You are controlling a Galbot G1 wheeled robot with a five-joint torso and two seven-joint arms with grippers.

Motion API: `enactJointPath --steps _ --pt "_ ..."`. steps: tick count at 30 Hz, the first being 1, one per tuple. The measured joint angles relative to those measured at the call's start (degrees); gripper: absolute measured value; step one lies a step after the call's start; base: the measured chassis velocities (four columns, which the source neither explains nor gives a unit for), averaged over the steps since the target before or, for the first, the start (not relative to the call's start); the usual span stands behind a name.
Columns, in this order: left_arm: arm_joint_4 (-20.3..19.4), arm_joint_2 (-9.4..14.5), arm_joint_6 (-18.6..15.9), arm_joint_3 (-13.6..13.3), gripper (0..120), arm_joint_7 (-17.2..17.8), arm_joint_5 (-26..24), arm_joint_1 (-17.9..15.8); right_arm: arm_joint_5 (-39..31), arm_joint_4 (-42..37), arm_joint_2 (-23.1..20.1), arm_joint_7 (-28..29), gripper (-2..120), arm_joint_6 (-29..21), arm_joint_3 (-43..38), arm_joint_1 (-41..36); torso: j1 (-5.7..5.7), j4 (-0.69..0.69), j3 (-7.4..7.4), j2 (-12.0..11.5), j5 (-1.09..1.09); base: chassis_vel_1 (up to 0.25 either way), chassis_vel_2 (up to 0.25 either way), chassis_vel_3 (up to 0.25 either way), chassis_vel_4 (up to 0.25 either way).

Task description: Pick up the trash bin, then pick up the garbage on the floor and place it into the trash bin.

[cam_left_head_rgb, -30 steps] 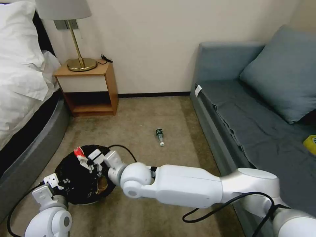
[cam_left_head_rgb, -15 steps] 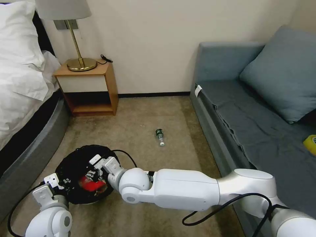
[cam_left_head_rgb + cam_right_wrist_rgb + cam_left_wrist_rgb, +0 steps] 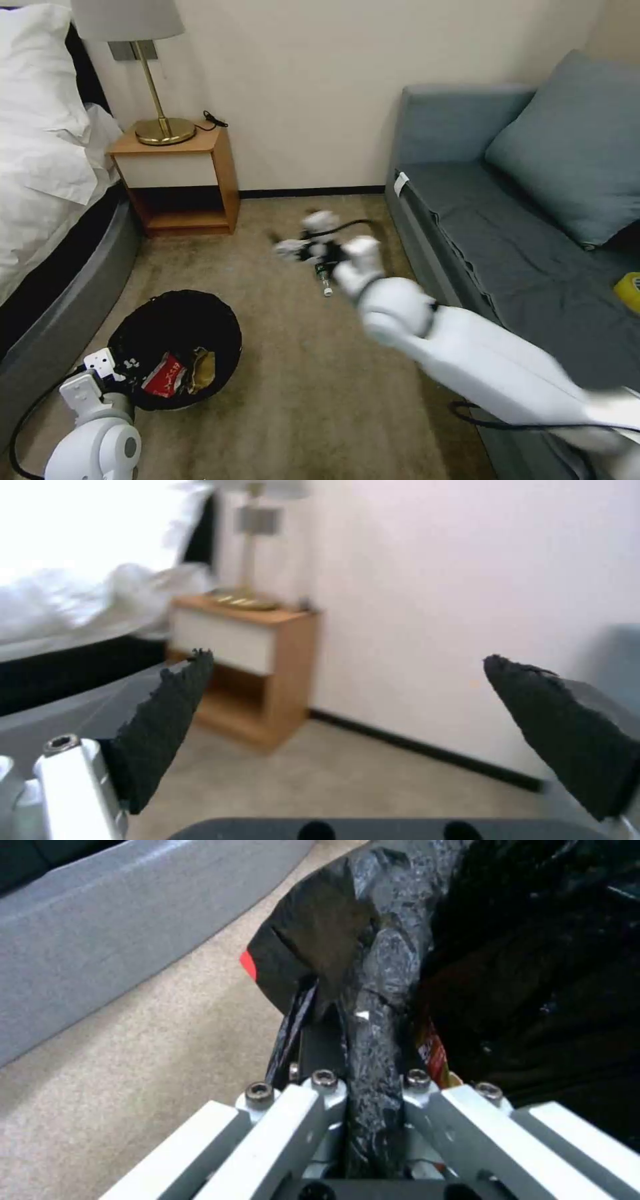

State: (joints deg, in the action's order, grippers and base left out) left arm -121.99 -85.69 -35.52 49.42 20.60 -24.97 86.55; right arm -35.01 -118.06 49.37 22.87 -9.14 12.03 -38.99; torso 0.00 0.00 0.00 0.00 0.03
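Two tools: your right tool (image 3: 298,248), spread, hovers mid-frame beside the bottle (image 3: 324,275); left tool (image 3: 373,1120) pinches the bin (image 3: 175,313) rim.

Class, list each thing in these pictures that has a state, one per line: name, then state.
trash bin: upright, rim gripped.
left gripper: shut on the bin's rim.
right gripper: open, empty.
red-and-white wrapper: inside the bin.
gold-brown snack wrapper: inside the bin.
bottle: lying on the carpet.
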Motion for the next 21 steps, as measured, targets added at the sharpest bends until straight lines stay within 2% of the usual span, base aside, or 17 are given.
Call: enactJointPath --steps 1,2,5,6,9,11,14,17,21 --pt "0.04 0.01 0.00 0.00 2 0.00 -0.04 0.00 1.67 -1.73 -0.26 1.04 100 0.19 -3.11 -4.26 0.00 0.00 0.00 0.00 0.00 0.000 0.000 0.000 0.000" --pt "0.04 0.01 0.00 0.00 2 0.00 -0.04 0.00 1.67 -1.73 -0.26 1.04 100 0.19 -3.11 -4.26 0.00 0.00 0.00 0.00 0.00 0.000 0.000 0.000 0.000" --pt "0.13 0.14 0.00 -0.01 2 -0.05 -0.16 -0.07 9.44 -5.45 1.74 3.49 100 0.89 -12.55 -16.86 0.00 -0.03 -0.01 0.00 0.00 0.000 0.000 0.000 0.000" --pt "0.13 0.14 0.00 -0.01 2 -0.05 -0.16 -0.07 9.44 -5.45 1.74 3.49 100 0.89 -12.55 -16.86 0.00 -0.03 -0.01 0.00 0.00 0.000 0.000 0.000 0.000" --pt "0.03 0.20 0.00 -0.02 2 -0.09 -0.30 -0.15 16.38 -8.11 6.42 5.06 100 0.85 -18.77 -25.12 0.00 0.00 0.00 0.00 -0.02 0.000 0.000 0.000 0.000" --pt "-0.03 0.24 0.00 -0.01 2 -0.09 -0.34 -0.13 18.03 -8.71 7.69 5.33 100 0.61 -19.84 -26.92 0.00 0.00 0.00 0.00 -0.02 0.000 0.000 0.000 0.000" --pt "-0.09 0.39 0.00 0.31 2 -0.12 -0.62 0.01 24.14 -10.63 12.43 5.96 100 0.03 -22.70 -34.15 0.00 -0.01 0.00 0.00 -0.03 0.000 0.000 0.000 0.000" --pt "-0.16 0.44 0.00 0.42 2 -0.12 -0.70 0.07 25.28 -10.95 13.77 6.05 100 -0.01 -23.10 -35.86 0.00 -0.01 0.00 0.00 -0.03 0.000 0.000 0.000 0.000" --pt "-0.53 0.54 0.00 0.58 2 -0.21 -1.02 0.16 28.12 -11.27 17.83 5.29 100 0.66 -23.66 -40.39 0.00 0.00 0.00 0.00 -0.03 0.000 0.000 0.000 0.000"
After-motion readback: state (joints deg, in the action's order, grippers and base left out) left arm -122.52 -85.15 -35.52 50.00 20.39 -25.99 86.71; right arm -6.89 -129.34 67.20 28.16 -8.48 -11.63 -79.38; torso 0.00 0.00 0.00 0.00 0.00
